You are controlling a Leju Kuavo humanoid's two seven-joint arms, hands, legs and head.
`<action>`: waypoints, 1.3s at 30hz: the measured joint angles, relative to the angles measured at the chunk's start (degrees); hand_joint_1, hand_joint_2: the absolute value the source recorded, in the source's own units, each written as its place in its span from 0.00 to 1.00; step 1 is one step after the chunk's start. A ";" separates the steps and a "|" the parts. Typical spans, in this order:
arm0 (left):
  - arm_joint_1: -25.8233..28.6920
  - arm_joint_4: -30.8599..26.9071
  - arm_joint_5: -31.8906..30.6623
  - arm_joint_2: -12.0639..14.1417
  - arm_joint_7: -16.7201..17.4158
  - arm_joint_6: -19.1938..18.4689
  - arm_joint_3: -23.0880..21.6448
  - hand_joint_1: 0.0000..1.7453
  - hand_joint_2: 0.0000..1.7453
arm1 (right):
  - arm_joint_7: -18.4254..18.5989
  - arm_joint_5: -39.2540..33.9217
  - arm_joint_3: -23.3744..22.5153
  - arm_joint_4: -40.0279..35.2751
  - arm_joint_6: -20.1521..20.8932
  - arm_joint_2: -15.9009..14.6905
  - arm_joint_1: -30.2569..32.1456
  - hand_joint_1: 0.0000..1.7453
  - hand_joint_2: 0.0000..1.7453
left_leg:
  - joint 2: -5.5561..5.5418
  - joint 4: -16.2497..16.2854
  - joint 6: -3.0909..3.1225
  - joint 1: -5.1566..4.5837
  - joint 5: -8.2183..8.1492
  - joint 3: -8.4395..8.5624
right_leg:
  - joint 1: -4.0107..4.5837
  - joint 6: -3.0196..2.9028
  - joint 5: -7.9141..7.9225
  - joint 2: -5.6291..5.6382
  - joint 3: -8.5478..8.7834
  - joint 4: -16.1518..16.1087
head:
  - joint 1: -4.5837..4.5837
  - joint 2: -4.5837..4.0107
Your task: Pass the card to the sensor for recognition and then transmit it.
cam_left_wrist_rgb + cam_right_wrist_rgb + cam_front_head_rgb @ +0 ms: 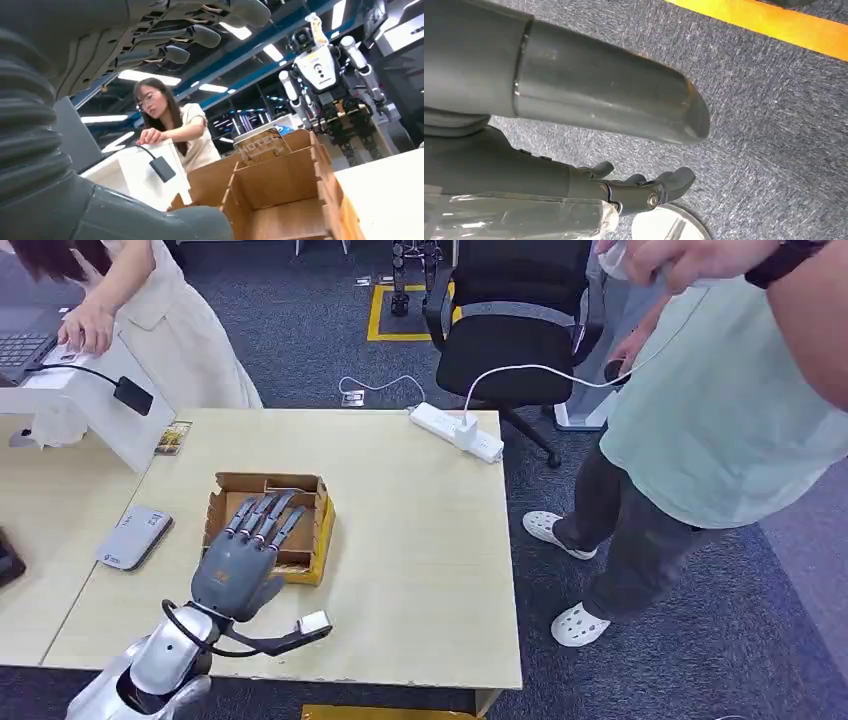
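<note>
Fingers (262,522) of the left hand (243,558) stretch out flat and apart over the cardboard box (315,530), gripping nothing; from the left wrist view they fan above the box's open compartments. That spread pose over the box reads as a reach meant to pick a card out of it, so I judge the pick-up step is only starting.

A card (261,145) with a printed pattern stands upright against the box's far wall, leaning so its upper edge is free; I take this to be the task's card, placed on end so fingers can pinch it from above. Beyond the box, a similar small card (173,437) lies flat on the table (420,570).

Just beside the box, on the side away from the power strip (456,431), lies a grey sensor (134,537), face up and near enough to be reached without walking. Beyond the box a person (150,300) stands at a white stand (85,405), and another person (700,410) stands well apart from the box, off the table's other side.

The right hand (644,190) hangs over the carpet, its fingers loosely curled with nothing in them.
</note>
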 joint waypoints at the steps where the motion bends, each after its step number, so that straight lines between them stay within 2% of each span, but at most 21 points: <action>1: -0.12 0.54 -0.37 -0.44 0.41 -0.09 0.04 0.00 1.00 | 0.00 0.00 0.00 0.00 0.00 0.00 0.05 0.00 0.00 | 0.00 0.00 0.00 0.00 0.00 0.00 | 0.00 0.00 0.00 0.00 0.00 0.00 | 0.04 0.00; 7: -0.12 3.26 -0.61 -1.46 1.73 -0.48 1.80 0.00 1.00 | -0.48 -0.15 0.00 0.15 -0.02 0.00 0.24 0.00 0.00 | 0.01 -0.01 0.00 0.02 0.00 0.00 | 0.01 0.00 0.00 0.01 -0.01 0.02 | 0.02 0.00; 20: -0.12 5.86 0.40 -1.70 0.48 -1.25 8.68 0.00 1.00 | -1.44 -0.85 0.00 0.39 -0.42 0.00 0.45 0.00 0.00 | 0.00 -0.01 0.00 0.01 0.00 -0.02 | 0.01 0.00 0.00 0.00 0.00 0.02 | 0.02 0.00; 33: -0.17 7.87 2.04 -1.51 -2.04 -3.17 9.29 0.00 1.00 | -2.34 -1.36 0.00 0.50 -0.68 0.00 0.45 0.00 0.00 | 0.00 -0.01 0.00 0.01 0.00 -0.01 | 0.01 0.00 0.00 0.00 0.00 0.02 | 0.04 0.00; 39: -0.15 8.06 5.03 0.20 -3.80 -4.26 9.46 0.00 1.00 | -2.21 -1.36 0.00 0.61 -0.68 -0.02 0.45 0.00 0.00 | 0.00 -0.01 0.00 0.01 0.01 -0.01 | 0.01 0.00 0.00 0.00 -0.01 0.02 | 0.04 0.00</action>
